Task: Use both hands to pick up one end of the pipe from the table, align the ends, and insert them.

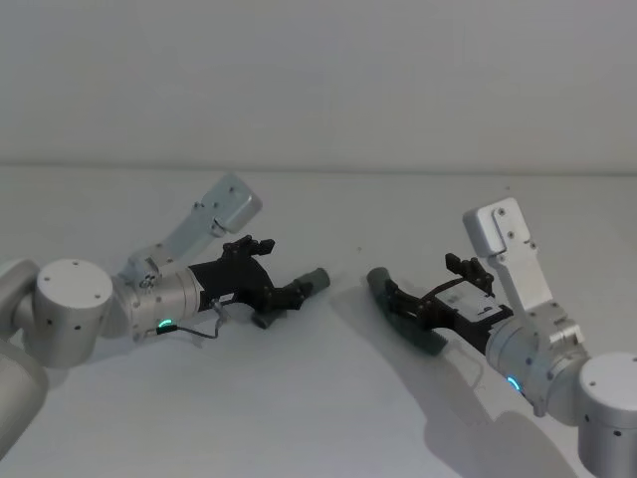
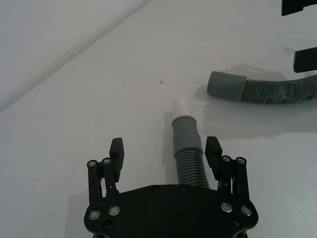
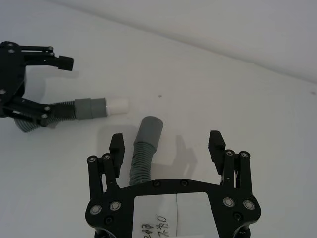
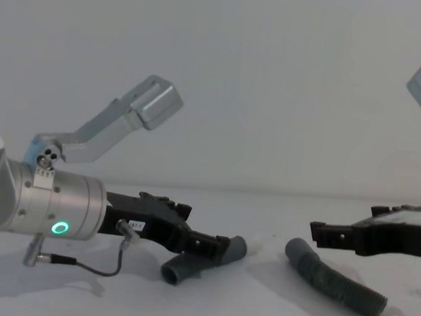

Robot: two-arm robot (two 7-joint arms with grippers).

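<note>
Grey ribbed white-tipped pipe (image 2: 190, 163) sits inside spread-apart left tool (image 2: 165, 146), socketed piece (image 3: 143, 148) below spread-apart right tool (image 3: 166, 140).

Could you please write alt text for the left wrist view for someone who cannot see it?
The left gripper, open, has a ribbed grey hose with a whitish tip between its fingers, white table beneath. A second hose with a wider cuff lies beyond.

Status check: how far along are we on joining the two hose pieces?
Done: both grippers are over the pieces. The left gripper straddles the whitish-tipped piece, the right gripper is above the socket piece. In hand: nothing gripped; both are open, pieces lying apart on the table. Remaining: grasp, lift, align, insert.
</note>
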